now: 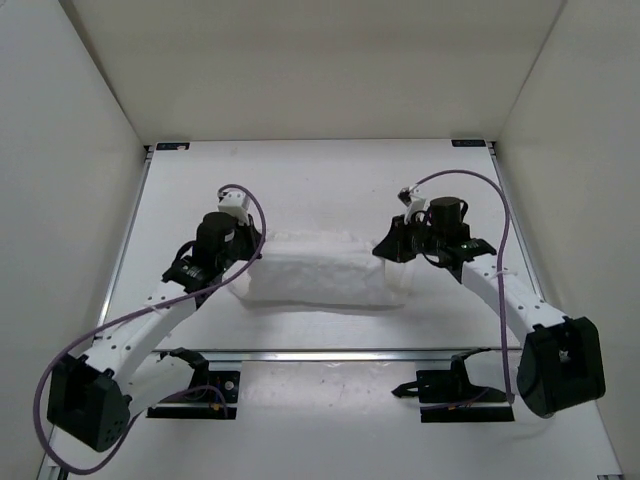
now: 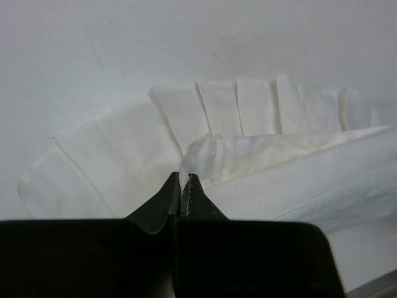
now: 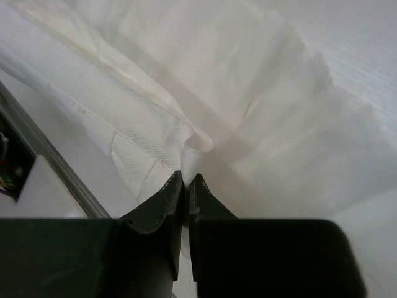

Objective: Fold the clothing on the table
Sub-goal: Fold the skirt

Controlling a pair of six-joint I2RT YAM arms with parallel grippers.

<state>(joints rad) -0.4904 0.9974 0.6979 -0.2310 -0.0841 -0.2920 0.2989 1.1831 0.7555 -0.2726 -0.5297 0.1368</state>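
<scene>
One matte white table (image 1: 320, 180) fills most of the overhead view. It is flat and rectangular, edged by thin metal rails (image 1: 320, 353) and boxed in by pale walls (image 1: 60, 100). Across its middle lies the clothing (image 1: 320, 270), a thin white garment gathered into a long band that runs left to right, about midway between the near and far edges. It appears doubled over on itself, with a smoother upper layer lying on a pleated lower one. From the left wrist camera, flat, evenly spaced pleats fan out beyond the upper layer. The weave looks light and slightly sheer, with a faint cream tint along the hem.

An arm reaches in at each end of the band, one from the left and one from the right. That matched hold is probably meant to keep the lifted edge straight, so the layer can be laid over without sagging or twisting.

The left gripper (image 2: 184, 180) has its dark, tapered fingers pressed together on a crumpled corner of the upper layer, which puckers just beyond the tips. The right gripper (image 3: 186, 180) is likewise closed, nipping a small rolled fold of cloth at the opposite end. From that fold the fabric slopes away in soft creases.
</scene>
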